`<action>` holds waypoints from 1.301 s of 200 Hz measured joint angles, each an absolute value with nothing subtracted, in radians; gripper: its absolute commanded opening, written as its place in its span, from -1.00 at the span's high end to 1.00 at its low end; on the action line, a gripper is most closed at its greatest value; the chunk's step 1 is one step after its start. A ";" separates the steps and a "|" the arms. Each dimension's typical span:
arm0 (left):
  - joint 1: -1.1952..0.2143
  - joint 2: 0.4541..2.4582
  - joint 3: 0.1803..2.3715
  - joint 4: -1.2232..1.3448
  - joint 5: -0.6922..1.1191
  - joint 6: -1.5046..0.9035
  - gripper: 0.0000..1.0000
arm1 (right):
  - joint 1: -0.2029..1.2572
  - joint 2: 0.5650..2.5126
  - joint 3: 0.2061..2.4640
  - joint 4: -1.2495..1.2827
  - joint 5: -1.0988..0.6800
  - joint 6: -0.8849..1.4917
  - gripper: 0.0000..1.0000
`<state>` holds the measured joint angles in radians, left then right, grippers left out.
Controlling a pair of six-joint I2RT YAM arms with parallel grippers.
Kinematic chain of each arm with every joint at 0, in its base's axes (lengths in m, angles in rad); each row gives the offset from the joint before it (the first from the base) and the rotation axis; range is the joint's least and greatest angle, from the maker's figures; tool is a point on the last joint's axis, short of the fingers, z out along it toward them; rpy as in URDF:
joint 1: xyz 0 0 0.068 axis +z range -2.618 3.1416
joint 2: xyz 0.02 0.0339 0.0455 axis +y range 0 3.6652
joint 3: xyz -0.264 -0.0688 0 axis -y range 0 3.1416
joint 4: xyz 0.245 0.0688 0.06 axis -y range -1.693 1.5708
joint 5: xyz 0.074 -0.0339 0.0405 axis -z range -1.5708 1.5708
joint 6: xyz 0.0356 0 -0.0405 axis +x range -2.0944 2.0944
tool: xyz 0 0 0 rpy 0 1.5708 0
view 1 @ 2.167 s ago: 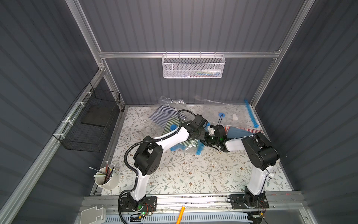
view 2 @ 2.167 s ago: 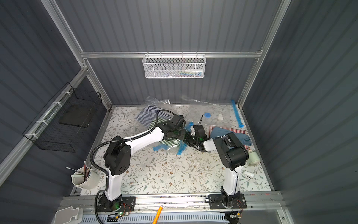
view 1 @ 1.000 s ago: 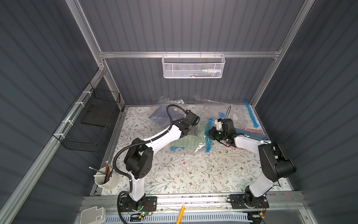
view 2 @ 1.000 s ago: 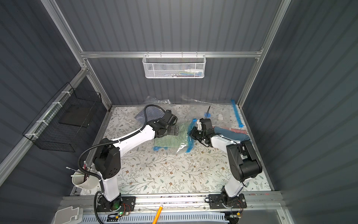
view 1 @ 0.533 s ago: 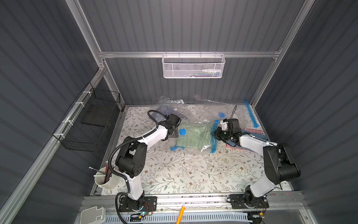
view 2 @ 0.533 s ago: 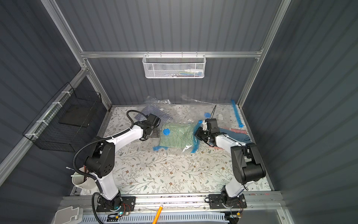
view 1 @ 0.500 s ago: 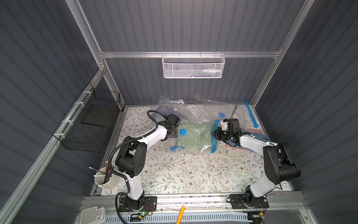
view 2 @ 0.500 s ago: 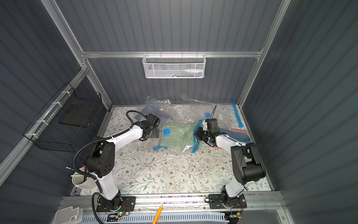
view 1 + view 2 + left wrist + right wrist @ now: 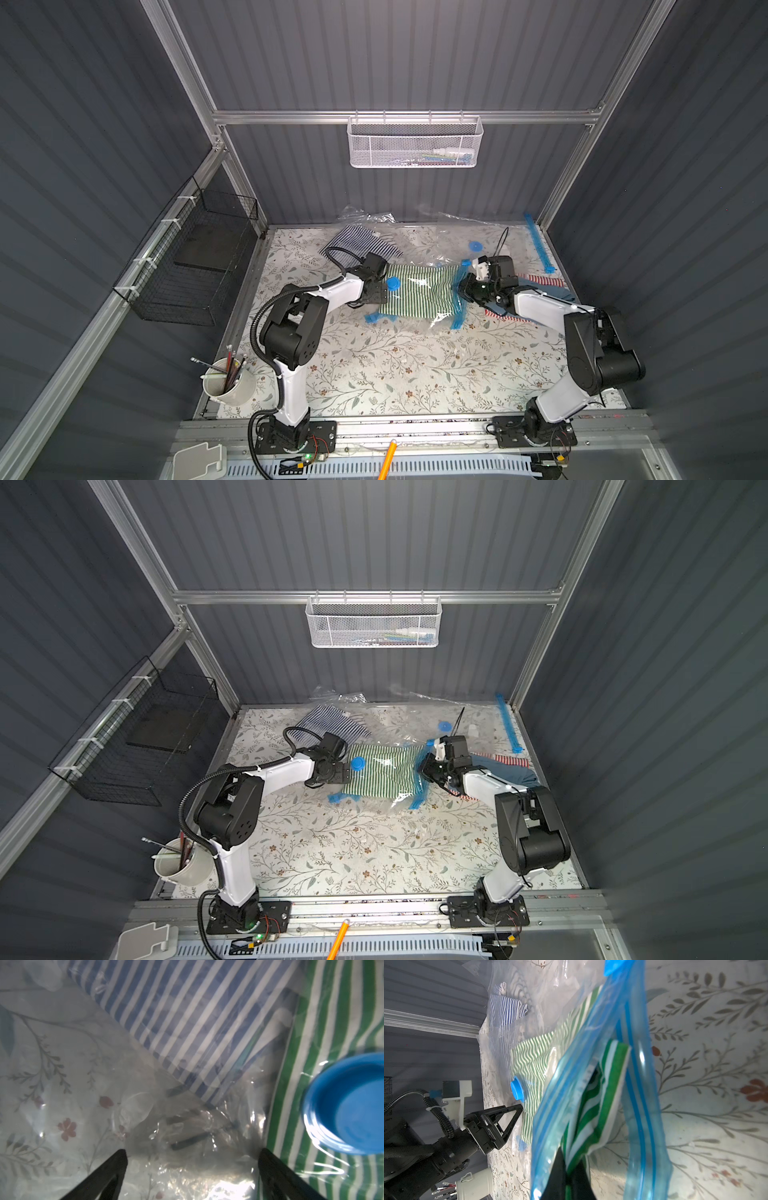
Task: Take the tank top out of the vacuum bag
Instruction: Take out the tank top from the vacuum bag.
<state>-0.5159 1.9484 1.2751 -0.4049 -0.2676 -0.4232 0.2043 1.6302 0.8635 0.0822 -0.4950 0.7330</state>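
A green-and-white striped tank top [image 9: 419,291] [image 9: 382,773] lies in a clear vacuum bag [image 9: 457,299] with a blue zip edge and a blue valve [image 9: 392,284]. My right gripper [image 9: 465,286] [image 9: 566,1167] is at the zip mouth [image 9: 639,1084], shut on a corner of the tank top [image 9: 600,1093] that sticks out there. At the valve end, my left gripper [image 9: 376,291] [image 9: 192,1151] stands open, with only crumpled clear plastic between its fingers. The valve [image 9: 349,1103] sits just beside it.
A blue-and-white striped garment [image 9: 361,245] in another clear bag lies behind the left gripper. A second clear bag with a blue valve [image 9: 476,246] is at the back. Red-striped and blue cloths [image 9: 544,282] lie under the right arm. A cup of pencils [image 9: 228,384] stands front left.
The two grippers have drawn apart. The left one slid back along the bag to its valve end, the right one moved right with the tank top's corner, and the bag now lies stretched flat.
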 measured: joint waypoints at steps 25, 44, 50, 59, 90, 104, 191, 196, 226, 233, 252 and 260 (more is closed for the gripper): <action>-0.511 1.942 1.248 -0.357 -0.236 -0.426 -0.69 | 0.203 1.631 0.863 0.083 -0.496 0.733 1.00; -0.510 1.946 1.247 -0.340 -0.205 -0.419 -0.27 | 0.201 1.632 0.863 0.090 -0.503 0.736 1.00; -0.510 1.951 1.247 -0.334 -0.195 -0.419 -0.11 | 0.199 1.633 0.863 0.095 -0.508 0.740 1.00; -0.510 1.956 1.248 -0.321 -0.186 -0.423 0.14 | 0.197 1.634 0.862 0.104 -0.515 0.744 1.00; -0.509 1.966 1.250 -0.297 -0.186 -0.422 0.91 | 0.192 1.647 0.860 0.116 -0.526 0.755 1.00; -0.506 1.967 1.253 -0.295 -0.186 -0.422 0.92 | 0.191 1.647 0.858 0.117 -0.533 0.758 1.00; -0.508 1.925 1.212 -0.323 -0.247 -0.431 0.92 | 0.164 1.625 0.844 0.110 -0.548 0.759 1.00; -0.508 1.920 1.208 -0.329 -0.252 -0.431 0.96 | 0.160 1.620 0.843 0.107 -0.548 0.759 1.00; -0.498 1.888 1.185 -0.355 -0.264 -0.434 0.99 | 0.133 1.591 0.843 0.096 -0.551 0.758 1.00; -0.493 1.881 1.181 -0.360 -0.265 -0.434 1.00 | 0.128 1.585 0.843 0.091 -0.551 0.757 1.00; -0.477 1.869 1.175 -0.370 -0.265 -0.434 1.00 | 0.116 1.573 0.843 0.073 -0.550 0.752 1.00; -0.468 1.866 1.173 -0.373 -0.265 -0.434 1.00 | 0.112 1.567 0.843 0.065 -0.549 0.750 1.00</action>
